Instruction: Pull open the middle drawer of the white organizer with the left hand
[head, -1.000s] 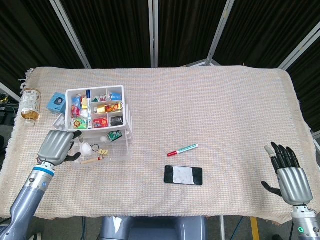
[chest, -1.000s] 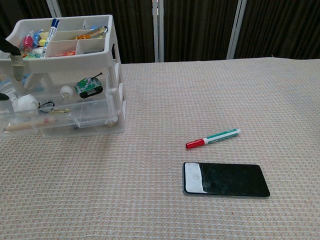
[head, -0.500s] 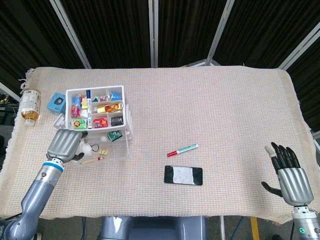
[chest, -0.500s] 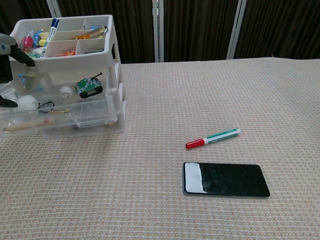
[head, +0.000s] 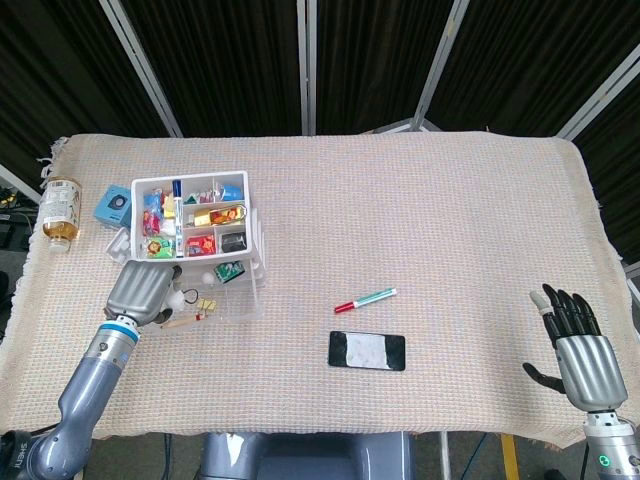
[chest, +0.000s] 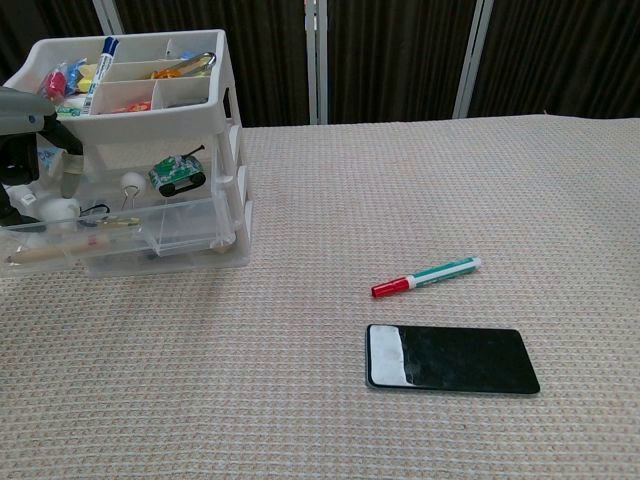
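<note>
Middle drawer (chest: 120, 185) of the white organizer (head: 200, 240): clear plastic, sits under the divided top tray, near the left end of the bench (head: 420, 220). In the chest view its front looks already drawn out toward the robot, contents showing — a small green toy, a white ball. How far out it stands relative to the bottom drawer, cannot tell.

Left robot hand (head: 145, 293): right at the organizer's near-left corner, fingers reaching into the open drawer. Chest view shows only part of it at the frame's left edge (chest: 25, 150), over the open drawer. Whether it grips the middle drawer's lip or not, cannot tell.

Key relation: drawer lies directly ahead of the left robot hand, touching or just beside it. Slide axis runs from the organizer's back toward the robot's edge of the bench. Judgement: the pull goes straight back along that line.

Right robot hand (head: 578, 345): near right corner, palm down, fingers apart, holding nothing. Well apart from the organizer; the left is by far nearer.

Also on the bench: red-and-green marker (head: 365, 299) and black phone (head: 367, 351), mid-bench, clear of the pull path.
</note>
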